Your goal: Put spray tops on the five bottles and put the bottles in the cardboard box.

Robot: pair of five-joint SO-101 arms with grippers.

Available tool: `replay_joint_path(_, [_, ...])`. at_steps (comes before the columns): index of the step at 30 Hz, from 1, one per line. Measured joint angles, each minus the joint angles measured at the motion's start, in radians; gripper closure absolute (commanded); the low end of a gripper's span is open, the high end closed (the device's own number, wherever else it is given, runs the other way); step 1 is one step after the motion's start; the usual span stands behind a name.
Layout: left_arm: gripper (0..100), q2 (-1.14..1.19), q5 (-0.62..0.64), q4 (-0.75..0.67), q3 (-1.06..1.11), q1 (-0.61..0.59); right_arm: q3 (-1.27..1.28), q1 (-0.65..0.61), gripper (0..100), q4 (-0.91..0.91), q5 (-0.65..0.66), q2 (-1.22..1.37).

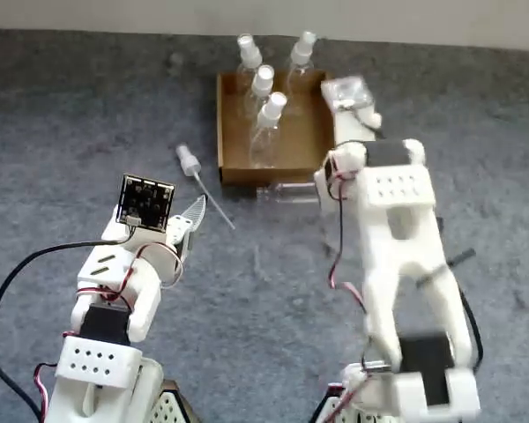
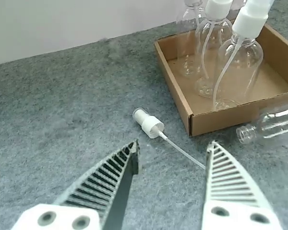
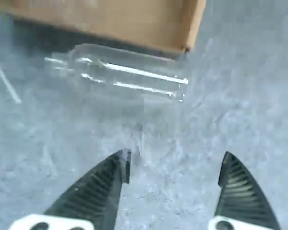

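Note:
A cardboard box (image 1: pixel 234 132) sits at the back of the grey carpet, with several clear bottles (image 1: pixel 266 123) wearing white spray tops standing in it. One uncapped clear bottle (image 1: pixel 286 191) lies on its side along the box's front wall. A loose spray top (image 1: pixel 189 160) with a long tube lies left of the box. My left gripper (image 2: pixel 173 145) is open, just short of the spray top (image 2: pixel 148 121). My right gripper (image 3: pixel 176 154) is open, hovering near the lying bottle (image 3: pixel 129 74), holding nothing.
The box's front wall (image 2: pixel 175 91) stands close to the spray top's tube. The right arm (image 1: pixel 388 203) reaches over the carpet right of the box. Bare carpet spreads to the left and in the middle between the arms.

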Motion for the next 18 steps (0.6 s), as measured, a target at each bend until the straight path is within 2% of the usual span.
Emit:
replay_joint_path(6, [83,0.0,0.0,0.0,0.0,0.0,0.058,-0.098,74.2,-0.186,0.0,-0.087])
replay_joint_path(18, [83,0.0,0.0,0.0,0.0,0.0,0.118,-0.097,74.2,-0.359,-0.046,0.169])
